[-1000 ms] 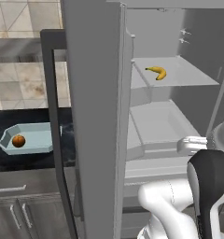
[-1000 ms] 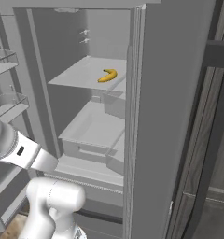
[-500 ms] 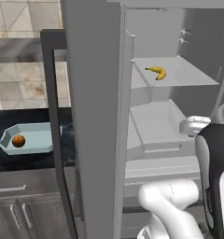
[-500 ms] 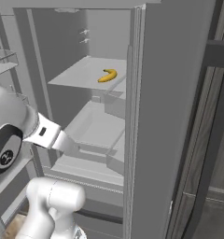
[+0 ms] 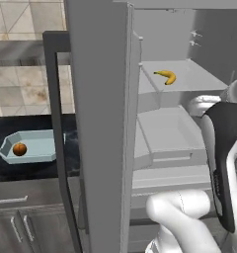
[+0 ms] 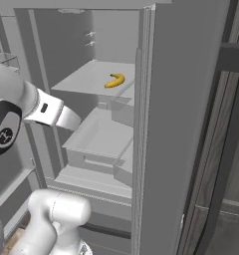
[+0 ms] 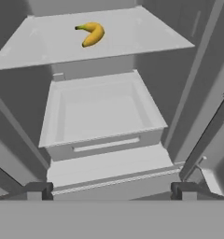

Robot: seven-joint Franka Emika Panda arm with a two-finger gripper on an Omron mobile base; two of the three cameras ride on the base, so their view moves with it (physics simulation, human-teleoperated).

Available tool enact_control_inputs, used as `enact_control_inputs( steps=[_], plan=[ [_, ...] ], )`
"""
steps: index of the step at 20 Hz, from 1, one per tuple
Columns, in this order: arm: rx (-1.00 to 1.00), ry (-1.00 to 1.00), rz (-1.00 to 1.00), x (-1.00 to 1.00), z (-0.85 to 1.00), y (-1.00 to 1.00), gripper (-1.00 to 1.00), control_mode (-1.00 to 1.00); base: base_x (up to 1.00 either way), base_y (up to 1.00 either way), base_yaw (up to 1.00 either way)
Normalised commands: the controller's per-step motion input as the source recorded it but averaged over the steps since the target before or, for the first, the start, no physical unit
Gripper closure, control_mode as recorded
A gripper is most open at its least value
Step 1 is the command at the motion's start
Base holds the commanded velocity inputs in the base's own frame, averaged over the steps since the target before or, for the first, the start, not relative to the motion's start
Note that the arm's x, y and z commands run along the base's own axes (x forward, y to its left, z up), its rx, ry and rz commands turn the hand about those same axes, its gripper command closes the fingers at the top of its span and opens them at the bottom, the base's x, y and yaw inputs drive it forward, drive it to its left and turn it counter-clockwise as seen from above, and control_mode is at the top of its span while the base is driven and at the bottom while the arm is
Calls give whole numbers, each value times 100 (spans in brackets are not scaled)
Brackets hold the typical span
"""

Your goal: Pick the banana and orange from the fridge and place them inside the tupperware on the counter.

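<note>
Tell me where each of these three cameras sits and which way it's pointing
Left base view: behind the arm on its left, facing the open fridge and the counter, where the orange lies in the tupperware; white arm links at lower right.
Right base view: behind the arm on its right, facing the fridge interior; arm at left.
Hand view: on the hand, looking into the fridge at the shelf and drawer; the open gripper at the bottom.
Shared: all three show the banana on the shelf.
</note>
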Motion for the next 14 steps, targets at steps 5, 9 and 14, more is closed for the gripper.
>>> enact_control_inputs(
  steps=[5, 9, 14],
  plan=[
    [0, -6, 0, 45, 20, -5, -100, -100, 0, 0, 0],
    [0, 0, 1, 56, 2, -5, -100, -100, 0, 0, 0],
    [0, -1, 5, 55, 6, 0, -100, -100, 0, 0, 0]
  ],
)
